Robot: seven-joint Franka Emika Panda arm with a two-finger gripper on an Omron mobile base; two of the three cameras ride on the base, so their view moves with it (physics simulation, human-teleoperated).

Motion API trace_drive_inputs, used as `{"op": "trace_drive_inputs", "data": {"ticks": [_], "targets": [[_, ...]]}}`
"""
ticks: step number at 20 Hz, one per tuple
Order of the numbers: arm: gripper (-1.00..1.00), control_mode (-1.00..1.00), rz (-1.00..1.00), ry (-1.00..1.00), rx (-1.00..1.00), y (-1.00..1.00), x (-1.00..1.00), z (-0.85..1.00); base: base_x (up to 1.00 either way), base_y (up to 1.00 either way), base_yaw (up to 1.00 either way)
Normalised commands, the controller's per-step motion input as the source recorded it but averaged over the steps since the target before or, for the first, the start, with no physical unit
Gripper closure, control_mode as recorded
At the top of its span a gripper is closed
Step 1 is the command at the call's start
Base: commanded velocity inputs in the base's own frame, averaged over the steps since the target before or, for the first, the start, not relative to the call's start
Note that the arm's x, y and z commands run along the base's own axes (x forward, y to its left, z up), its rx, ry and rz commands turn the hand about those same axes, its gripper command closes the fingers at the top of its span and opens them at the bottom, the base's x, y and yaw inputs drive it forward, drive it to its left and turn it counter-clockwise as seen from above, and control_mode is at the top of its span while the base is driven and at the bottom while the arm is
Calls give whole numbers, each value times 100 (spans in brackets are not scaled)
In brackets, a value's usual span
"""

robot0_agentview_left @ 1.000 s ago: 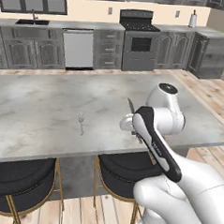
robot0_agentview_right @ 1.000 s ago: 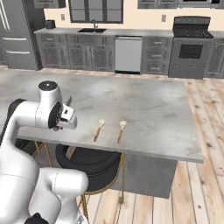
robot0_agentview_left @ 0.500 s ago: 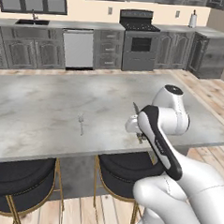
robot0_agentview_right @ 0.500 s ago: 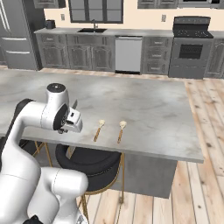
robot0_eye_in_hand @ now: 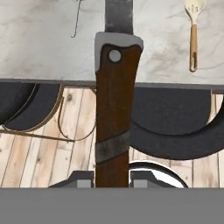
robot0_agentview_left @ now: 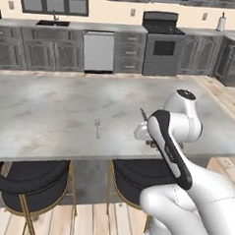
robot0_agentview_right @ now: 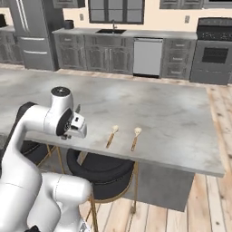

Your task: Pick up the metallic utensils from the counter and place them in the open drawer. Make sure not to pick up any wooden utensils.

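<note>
Marbled counter [robot0_agentview_left: 51, 110] is stretching wide and mostly bare; the fork [robot0_agentview_left: 97, 126] is lying near its front edge. Jaws are gripping the knife [robot0_eye_in_hand: 113, 109] beyond that edge, blade tip cut off. Two wooden utensils [robot0_agentview_right: 123, 137] are lying rightward.

Fork [robot0_agentview_left: 96, 126] on the counter [robot0_agentview_left: 51, 110]; two wooden utensils [robot0_agentview_right: 123, 137] side by side near its front edge

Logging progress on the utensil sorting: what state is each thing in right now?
Dark-handled knife with grey blade: held in the end effector, lifted.
Thin silver-grey fork: lying flat on the light-grey marbled counter.
Two tan wooden utensils with cream heads: lying flat side by side near the counter's edge.
</note>
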Motion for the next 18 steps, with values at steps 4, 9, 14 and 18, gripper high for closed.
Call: {"op": "trace_drive_inputs", "data": {"ticks": [4,9,14,18], "targets": [[100,100,0,0,0,0,0,0,-52,57,40],[100,100,0,0,0,0,0,0,-28,99,50],[100,100,0,0,0,0,0,0,-10,100,43],[100,100,0,0,0,0,0,0,1,100,45]]}}
